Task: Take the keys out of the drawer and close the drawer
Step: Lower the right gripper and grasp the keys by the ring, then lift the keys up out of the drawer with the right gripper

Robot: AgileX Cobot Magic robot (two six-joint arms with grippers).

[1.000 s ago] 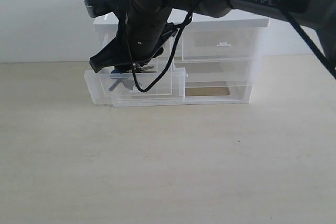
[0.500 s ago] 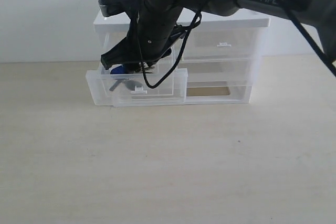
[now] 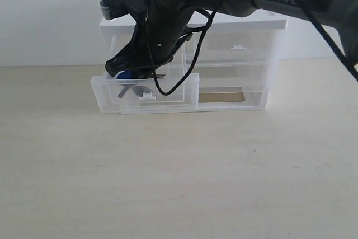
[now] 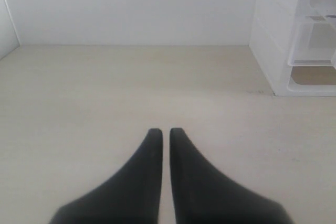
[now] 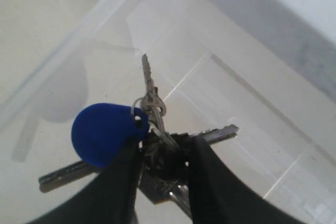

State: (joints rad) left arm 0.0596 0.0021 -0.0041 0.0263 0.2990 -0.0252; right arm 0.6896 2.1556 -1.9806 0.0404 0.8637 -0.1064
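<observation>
Now | black right gripper [image 3: 136, 74] reaches down from 1 o'clock into open translucent plastic left drawer [image 3: 168, 90] | clamped on silver keys with blue oval fob [image 5: 152, 109], at drawer's 9 o'clock end | black left gripper [image 4: 165, 132] level above table, fingers nearly together, empty

Pale wood table [image 3: 179, 183]; clear plastic cabinet [image 3: 251, 24] standing at rear.

The cabinet [image 3: 251, 23] is set on the far part of the table [image 3: 179, 177], before the wall [image 3: 50, 15]. At its left half the drawer [image 3: 168, 96] is pulled out toward the near side; the matching right drawer [image 3: 238, 46] is kept pushed in. The keys [image 3: 126, 75] are gripped by the right gripper [image 3: 133, 74] over the drawer's left part, still resting on its floor, with the lowest key seen behind its near wall.
</observation>
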